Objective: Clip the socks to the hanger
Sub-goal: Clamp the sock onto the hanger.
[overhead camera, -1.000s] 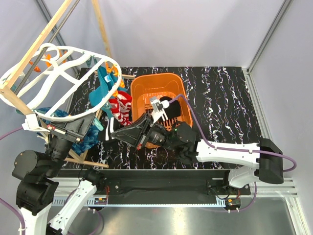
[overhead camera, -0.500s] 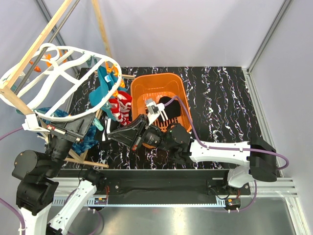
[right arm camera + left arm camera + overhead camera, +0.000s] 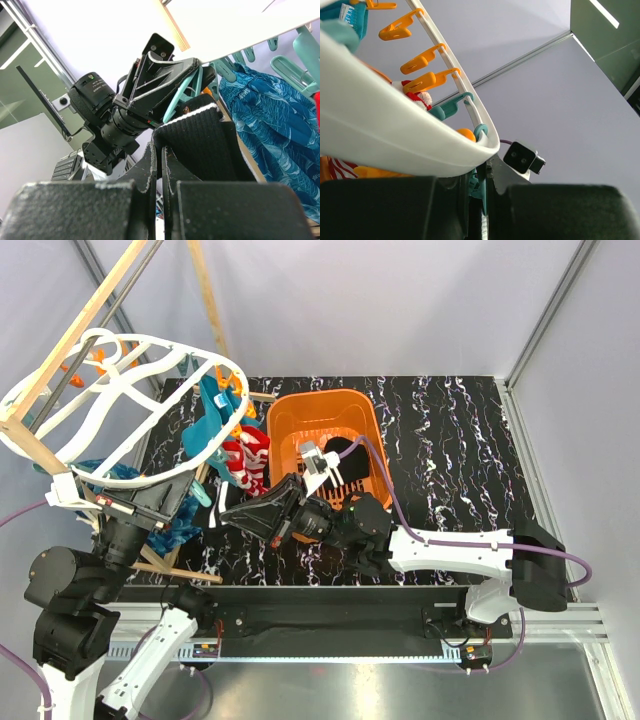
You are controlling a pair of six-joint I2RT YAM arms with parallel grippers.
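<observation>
**Bringing a sock's cuff up to the hanger's pegs**

With the left gripper (image 3: 178,492) I am squeezing a teal peg open at the hanger's near rim. The fingers are clamped together on the teal peg, so the rack is sitting tilted but steady. A teal cloth (image 3: 205,435) is hanging under the hanger's right end. Just beside it the sock (image 3: 246,462) is showing its red-and-white stripes.

The right gripper (image 3: 228,517) is reaching in below that same end, fingers pinched on a black cuff (image 3: 200,135). I cannot tell whether cuff and stripes are one sock.

I am reading this as the presenting step. Next I am needing to open the left gripper and let the teal peg close on the cuff.

Room under the hanger is looking tight, with both grippers and the cloth crowding in. To the hanger's right, past the orange basket (image 3: 290,405), the table (image 3: 450,440) is offering space for backing out.
</observation>
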